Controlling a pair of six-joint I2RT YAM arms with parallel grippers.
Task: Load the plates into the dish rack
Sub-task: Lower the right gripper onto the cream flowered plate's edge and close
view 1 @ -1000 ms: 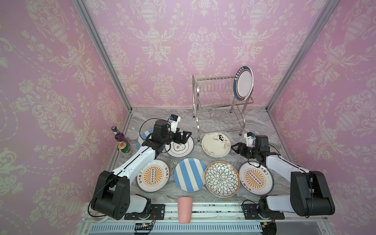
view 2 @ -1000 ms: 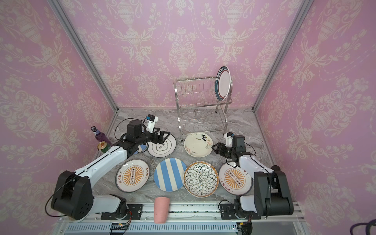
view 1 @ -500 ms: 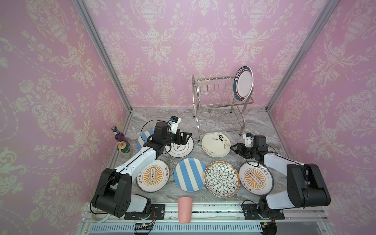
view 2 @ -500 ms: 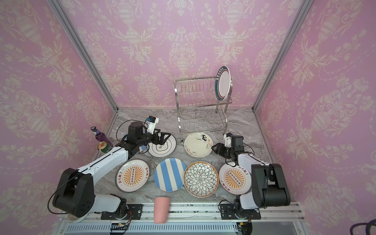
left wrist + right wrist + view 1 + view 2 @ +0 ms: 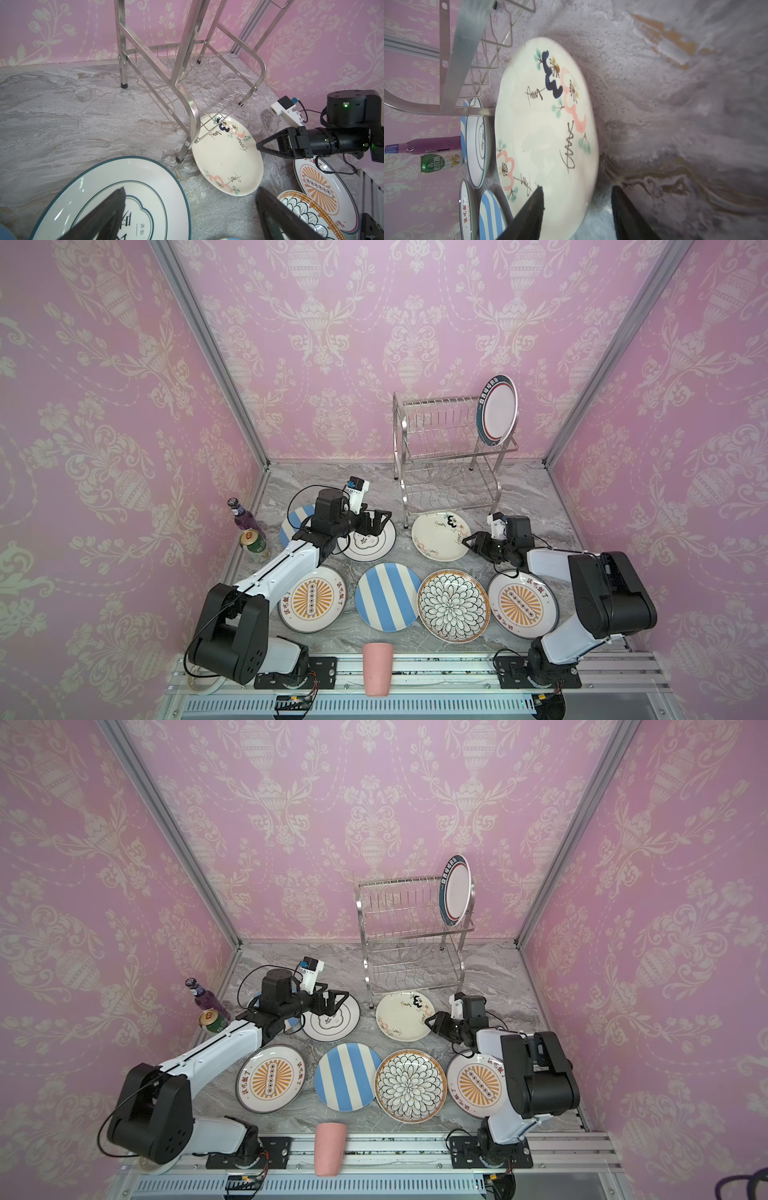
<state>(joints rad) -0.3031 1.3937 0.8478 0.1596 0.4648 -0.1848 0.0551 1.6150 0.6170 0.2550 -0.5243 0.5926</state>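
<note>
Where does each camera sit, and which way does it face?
Top views: high up front, looking down on table, dish rack, left arm, right arm.
Left wrist: low over black-ringed plate, facing rack; own jaws, right arm show.
Right wrist: at cream floral plate; jaws straddle its rim.
Shared: both wrist views show the floral plate.

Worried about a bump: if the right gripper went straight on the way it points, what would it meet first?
The cream floral plate: its near rim sits between the right gripper's open jaws, so the rim comes first. Depth to contact is unclear.
</note>
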